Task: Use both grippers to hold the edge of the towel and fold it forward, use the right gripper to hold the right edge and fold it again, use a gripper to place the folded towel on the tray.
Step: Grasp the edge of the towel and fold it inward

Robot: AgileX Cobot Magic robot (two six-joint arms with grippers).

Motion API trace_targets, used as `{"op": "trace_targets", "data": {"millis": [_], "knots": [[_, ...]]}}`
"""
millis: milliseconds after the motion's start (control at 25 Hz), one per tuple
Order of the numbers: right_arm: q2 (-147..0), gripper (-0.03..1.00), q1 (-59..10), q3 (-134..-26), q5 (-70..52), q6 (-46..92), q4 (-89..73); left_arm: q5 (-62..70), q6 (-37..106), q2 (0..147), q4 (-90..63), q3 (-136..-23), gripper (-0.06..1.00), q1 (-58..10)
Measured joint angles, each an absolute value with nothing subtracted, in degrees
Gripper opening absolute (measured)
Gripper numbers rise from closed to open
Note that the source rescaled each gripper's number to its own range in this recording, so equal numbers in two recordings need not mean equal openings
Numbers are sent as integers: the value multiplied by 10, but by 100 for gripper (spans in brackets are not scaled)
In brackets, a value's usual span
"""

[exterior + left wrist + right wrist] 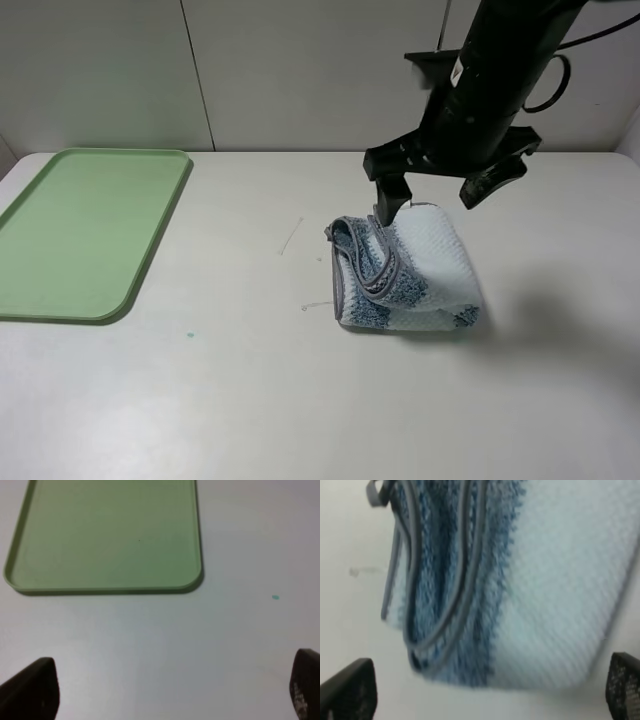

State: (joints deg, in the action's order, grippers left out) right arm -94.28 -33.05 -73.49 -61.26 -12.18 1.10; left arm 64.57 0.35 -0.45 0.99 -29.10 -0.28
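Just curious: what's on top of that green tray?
Nothing visible: the tray shows bare green. The folded towel lies on the table, apart from it. Nothing covers it; its left edge runs out of frame.

Folded striped towel (540, 590) with stacked grey hem (466, 575), just beyond wide-spread tool (486, 691)

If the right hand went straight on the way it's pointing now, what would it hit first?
The towel. The right hand points down at the folded bundle with its fingers spread open, and its wrist view shows the cloth directly ahead between them. How much gap is left above the towel is hard to judge.
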Motion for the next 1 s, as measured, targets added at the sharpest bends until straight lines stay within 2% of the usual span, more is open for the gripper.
{"op": "trace_targets", "data": {"millis": [320,1000], "knots": [[-826,100,-331,-727,-691,-81,-5,646,4,-4,10,-291,91,-3],[-509,100,-331,-554,-699,-71,-26,646,4,-4,10,-291,91,-3]]}}
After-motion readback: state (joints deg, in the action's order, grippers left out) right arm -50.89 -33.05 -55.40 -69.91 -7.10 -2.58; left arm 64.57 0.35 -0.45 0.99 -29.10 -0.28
